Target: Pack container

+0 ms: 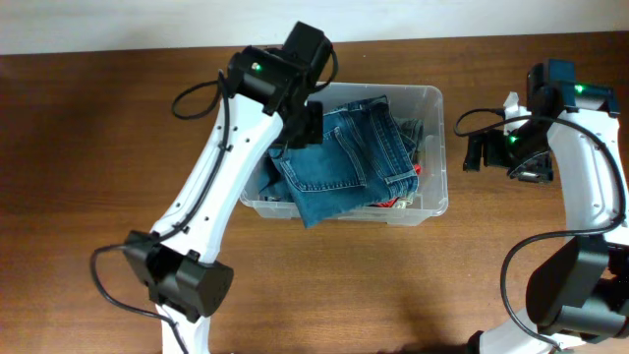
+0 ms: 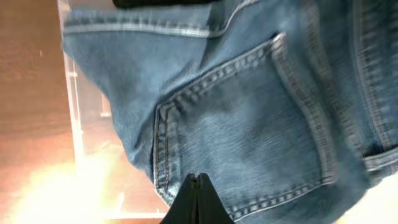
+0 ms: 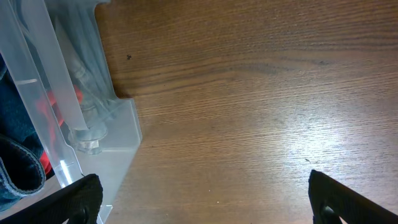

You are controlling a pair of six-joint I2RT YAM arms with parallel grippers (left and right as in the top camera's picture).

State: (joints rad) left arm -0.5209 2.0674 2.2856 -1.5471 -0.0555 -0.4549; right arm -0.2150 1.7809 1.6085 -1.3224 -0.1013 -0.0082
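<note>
The clear plastic container [image 1: 433, 138] sits mid-table, filled with folded blue jeans [image 1: 344, 152] that hang over its front rim. My left gripper [image 1: 307, 116] is shut and empty, hovering over the jeans at the container's left side; in the left wrist view its closed tips [image 2: 198, 182] are just above the jeans' back pocket [image 2: 249, 118]. My right gripper [image 1: 479, 150] is open and empty over bare table right of the container. In the right wrist view [image 3: 202, 193] the container's corner [image 3: 93, 134] lies to its left.
Red and grey items [image 1: 421, 147] show under the jeans at the container's right side; red also shows through the wall [image 3: 59, 102]. Wooden table [image 1: 98, 147] extends on all sides. The arm bases stand at the front left and front right.
</note>
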